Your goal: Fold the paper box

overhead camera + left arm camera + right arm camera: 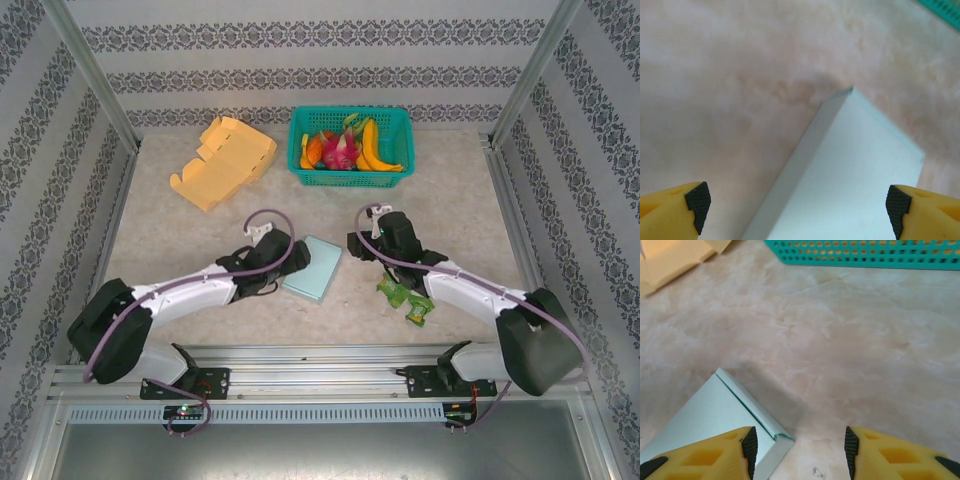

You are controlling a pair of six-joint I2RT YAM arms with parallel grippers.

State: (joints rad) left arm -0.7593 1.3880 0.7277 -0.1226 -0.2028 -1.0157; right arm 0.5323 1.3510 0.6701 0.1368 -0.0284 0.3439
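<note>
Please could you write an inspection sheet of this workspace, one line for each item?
Surface: beige marbled table, no spill seen.
Job's things: pale blue box lies flat between the arms; yellow cardboard box, part-folded, far left.
Clutter: teal basket of fruit at the back; green packet beside the right arm.
Hands: left hand open over the pale blue box; right hand open at its corner, holding nothing.
Cables: purple cables loop along both arms.
Surroundings: patterned walls, metal posts.

Left arm (190, 288) and right arm (465, 290) in white shells, black joints (400, 236), bulky black shoulders (105, 325), 2 purple cables (272, 214) looped along them, yellow fingers (665, 212), black textured pads (698, 202)
</note>
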